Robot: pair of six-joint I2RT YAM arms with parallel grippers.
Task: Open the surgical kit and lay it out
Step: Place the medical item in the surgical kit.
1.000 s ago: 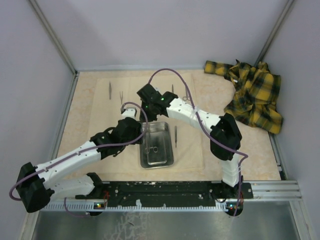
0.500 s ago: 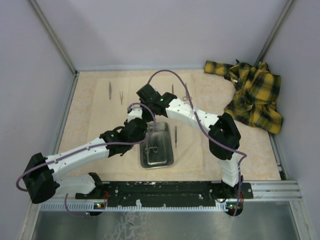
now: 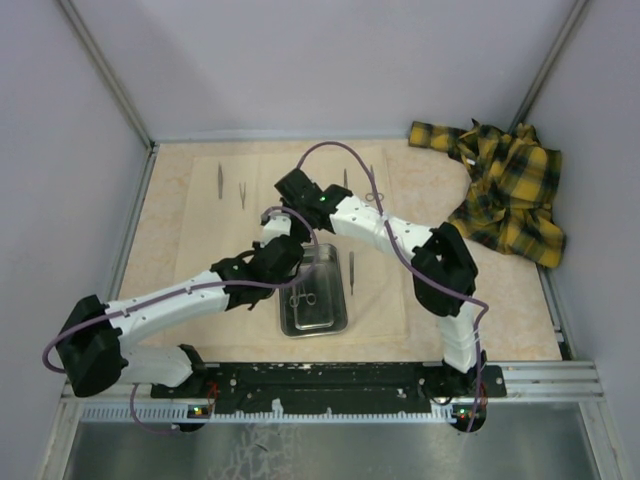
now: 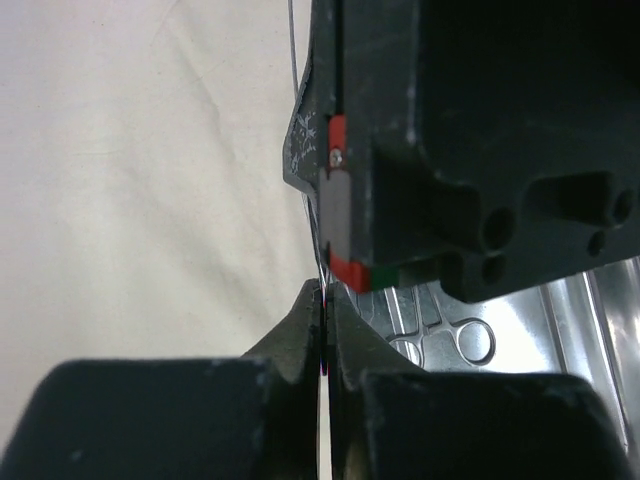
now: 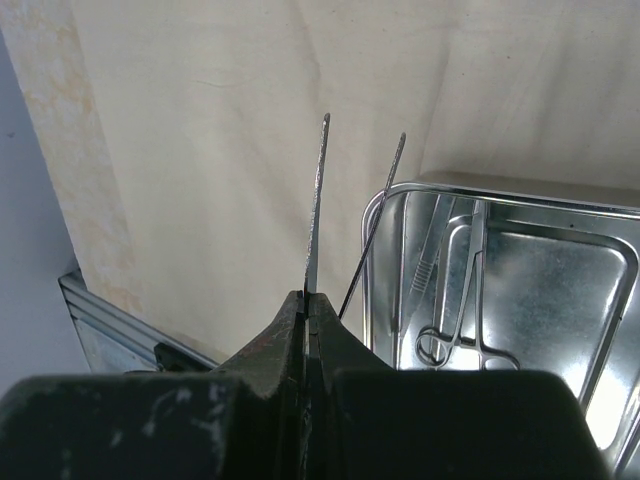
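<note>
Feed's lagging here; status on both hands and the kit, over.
Right hand shut on tweezers, at tray edge. Left hand shut on thin metal strip, likely same tweezers. Ring-handled clamp lies in tray. Hands crowded nose to nose.

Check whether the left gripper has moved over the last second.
Yes. The left gripper moved right, toward the tray, in the top view.

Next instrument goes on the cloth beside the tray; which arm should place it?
Right. The right fingers are shut on tweezers whose tips hang over bare cloth beside the tray. The left fingers pinch something too thin to identify.
</note>
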